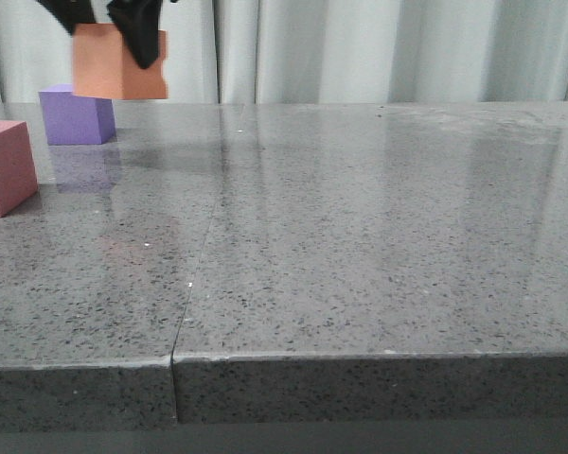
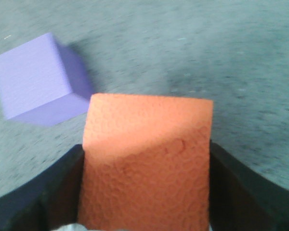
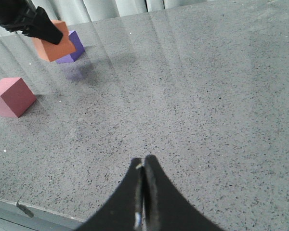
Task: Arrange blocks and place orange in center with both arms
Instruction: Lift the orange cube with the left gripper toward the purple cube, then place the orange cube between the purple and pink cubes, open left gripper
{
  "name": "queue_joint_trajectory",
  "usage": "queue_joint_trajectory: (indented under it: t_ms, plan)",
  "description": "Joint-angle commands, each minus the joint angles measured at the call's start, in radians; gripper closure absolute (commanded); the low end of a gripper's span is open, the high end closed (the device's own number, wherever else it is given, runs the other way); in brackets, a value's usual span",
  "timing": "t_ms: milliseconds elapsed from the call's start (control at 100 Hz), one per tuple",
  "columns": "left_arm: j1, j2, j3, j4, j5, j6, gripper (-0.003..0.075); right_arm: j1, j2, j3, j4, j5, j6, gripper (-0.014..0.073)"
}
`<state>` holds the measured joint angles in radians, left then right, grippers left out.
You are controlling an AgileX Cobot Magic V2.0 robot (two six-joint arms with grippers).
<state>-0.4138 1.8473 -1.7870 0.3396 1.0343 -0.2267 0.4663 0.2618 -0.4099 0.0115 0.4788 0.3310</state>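
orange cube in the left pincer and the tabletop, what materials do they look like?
Orange cube: likely soft foam, matte; the left wrist view shows a pebbled, cell-like skin with small dents and no shine. Held clear of the table by the left pincer.

Tabletop: looks like polished grey speckled stone or a stone-look composite; it mirrors the curtain and the purple cube, and a seam runs through it.

Left tool [image 1: 114,33] raised high at far left of front view, well above bench [image 1: 360,236]. Fingers [image 2: 53,192] closed on opposite sides of orange block [image 1: 120,64], block held clear of bench. Only dark finger parts seen; arm mostly out of frame. Right tool [image 3: 144,166] held high over near bench area, fingertips pressed together, nothing gripped between them.
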Motion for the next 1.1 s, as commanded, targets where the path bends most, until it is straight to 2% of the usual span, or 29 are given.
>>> queue_joint_trajectory:
  t_ms: [0, 130, 580, 900, 1090]
  plan:
    - [-0.007, -0.064, -0.03, 0.095, -0.016, -0.113, 0.0384, 0.0, 0.007, -0.024, -0.011, -0.077, -0.012, 0.0661]
    - [0.015, -0.064, -0.03, 0.113, -0.015, -0.151, 0.0384, 0.0, 0.007, -0.024, -0.011, -0.077, -0.012, 0.0661]
    - [0.136, -0.064, -0.02, 0.052, 0.019, -0.146, 0.0384, 0.0, 0.007, -0.024, -0.011, -0.077, -0.012, 0.0661]
    - [0.16, -0.064, 0.132, 0.028, -0.124, -0.178, 0.0384, 0.0, 0.007, -0.024, -0.011, -0.077, -0.012, 0.0661]
    - [0.161, -0.06, 0.165, 0.09, -0.161, -0.213, 0.0384, 0.0, 0.007, -0.024, -0.011, -0.077, -0.012, 0.0661]
